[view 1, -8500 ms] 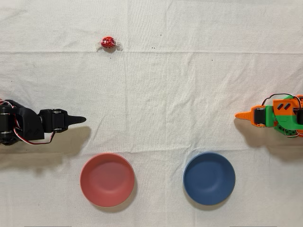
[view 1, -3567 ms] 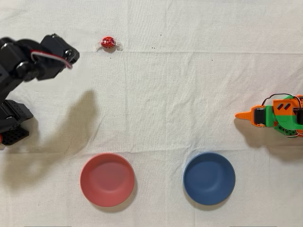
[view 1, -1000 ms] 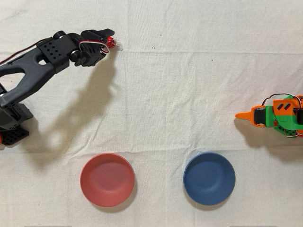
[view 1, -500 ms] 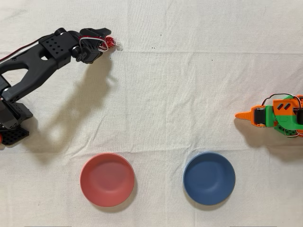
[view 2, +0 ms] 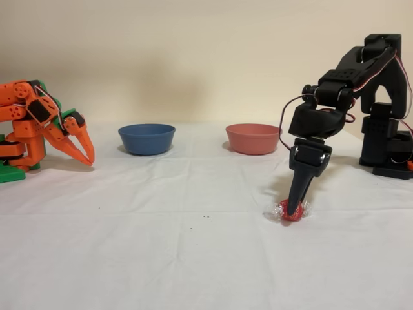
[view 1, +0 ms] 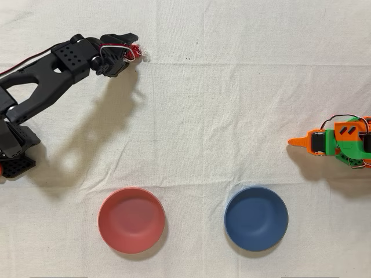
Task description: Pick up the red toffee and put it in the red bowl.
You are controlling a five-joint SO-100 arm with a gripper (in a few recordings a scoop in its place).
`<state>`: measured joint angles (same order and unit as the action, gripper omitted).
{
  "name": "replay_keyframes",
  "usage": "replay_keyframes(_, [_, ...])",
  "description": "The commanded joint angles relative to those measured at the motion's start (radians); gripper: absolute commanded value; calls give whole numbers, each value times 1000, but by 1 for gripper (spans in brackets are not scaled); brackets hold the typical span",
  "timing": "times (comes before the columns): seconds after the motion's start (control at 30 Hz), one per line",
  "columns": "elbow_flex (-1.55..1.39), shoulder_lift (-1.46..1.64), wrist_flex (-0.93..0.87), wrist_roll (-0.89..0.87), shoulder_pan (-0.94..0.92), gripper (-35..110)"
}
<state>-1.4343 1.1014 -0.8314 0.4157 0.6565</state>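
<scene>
So the black arm's end effector (view 2: 294, 210) has dropped right onto the red toffee (view 2: 290, 213) and is open around it, candy not lifted off the counter (view 1: 232, 116) yet, red bowl (view 1: 131, 219) comes next.

overhead: looks straight down | fixed: low side-on | shared: cloth-covered table (view 1: 197, 116)

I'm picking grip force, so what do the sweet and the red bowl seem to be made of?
Red toffee: shiny red foil or film with clear crinkly twisted ends, probably cellophane. Red bowl: smooth matte salmon-red with no glare, likely plastic, though ceramic can't be ruled out.
</scene>
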Motion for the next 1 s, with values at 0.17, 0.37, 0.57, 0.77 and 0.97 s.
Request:
replay_keyframes(0.17, [67,0,0,20,11,22])
replay_keyframes(0.37, [61,-2,6,17,12,10])
replay_keyframes(0.57, [38,21,6,14,17,6])
replay_keyframes(0.77, [3,94,-21,9,12,6])
replay_keyframes(0.97, [-57,235,-86,20,-28,6])
